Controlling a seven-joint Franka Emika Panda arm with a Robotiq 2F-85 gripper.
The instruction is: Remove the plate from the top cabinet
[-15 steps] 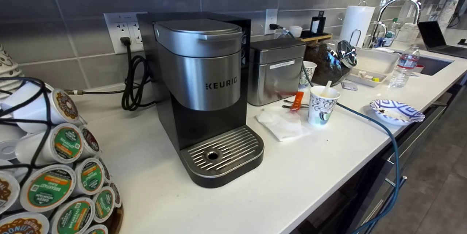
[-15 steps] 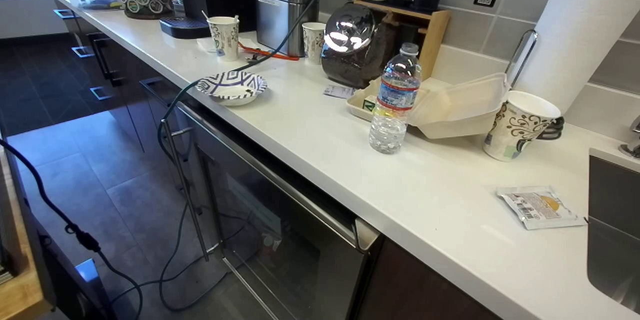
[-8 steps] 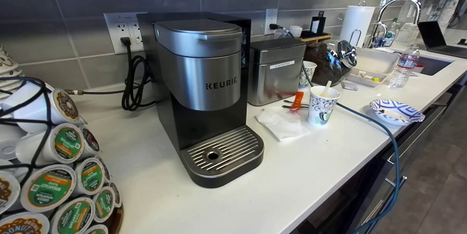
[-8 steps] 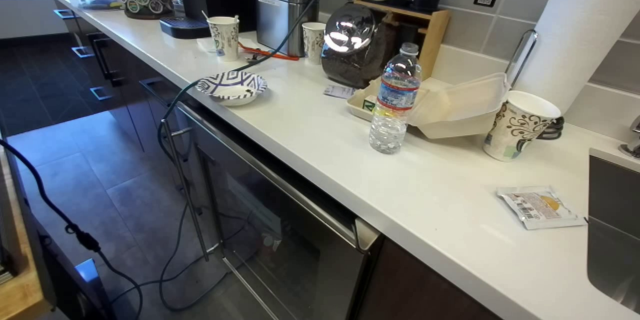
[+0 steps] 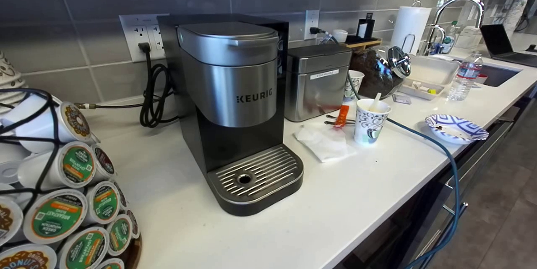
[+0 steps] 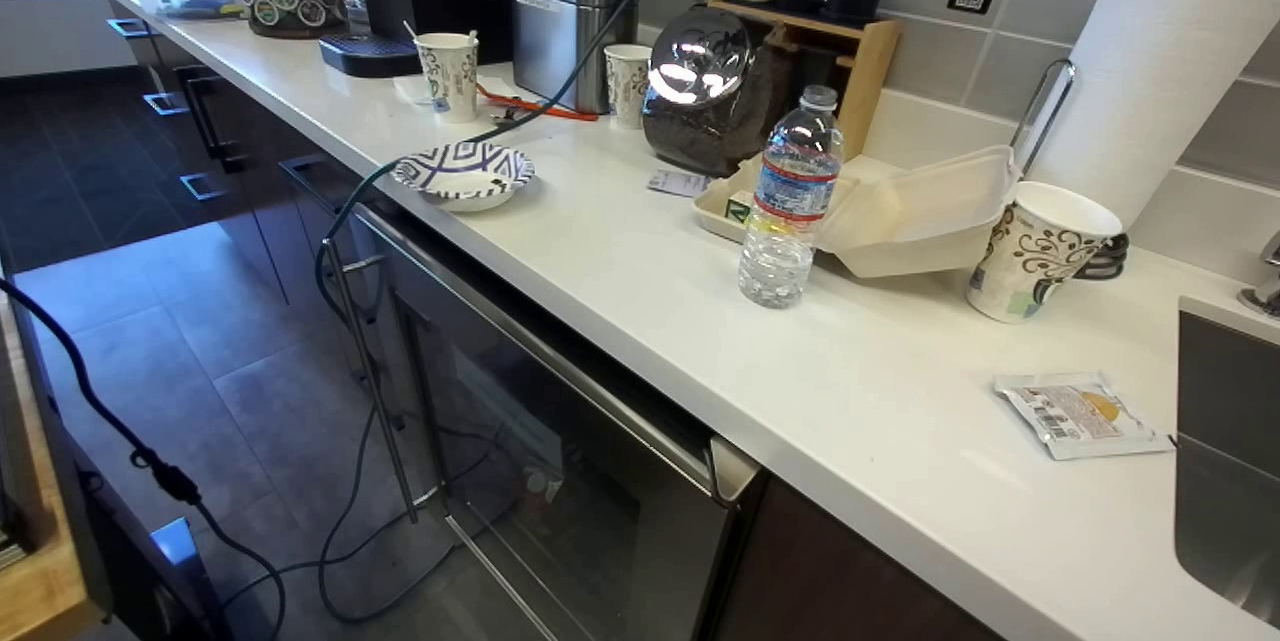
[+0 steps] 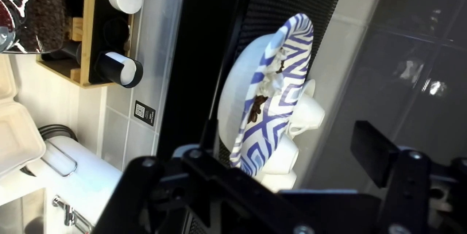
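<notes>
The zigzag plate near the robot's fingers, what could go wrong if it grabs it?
If the plate tips, the brown bits inside could spill. The open fingers might squash it, since its rim looks thin. They could also bump the white cups showing past its edge.

In the wrist view your gripper [image 7: 288,131] reaches in from the bottom edge, its two fingers [image 7: 373,150] standing well apart — a broad gap lies between the tips. The finger on the right of that view turns a flat black pad [image 7: 370,155] toward the gap, leaning to the upper left. The one on the left looks narrow, its tip pointing up — dark on dark there, so you can't be sure of its outline. Black linkages [image 7: 410,190] with small, pale screws [image 7: 416,154] run down past the lower edge.
</notes>
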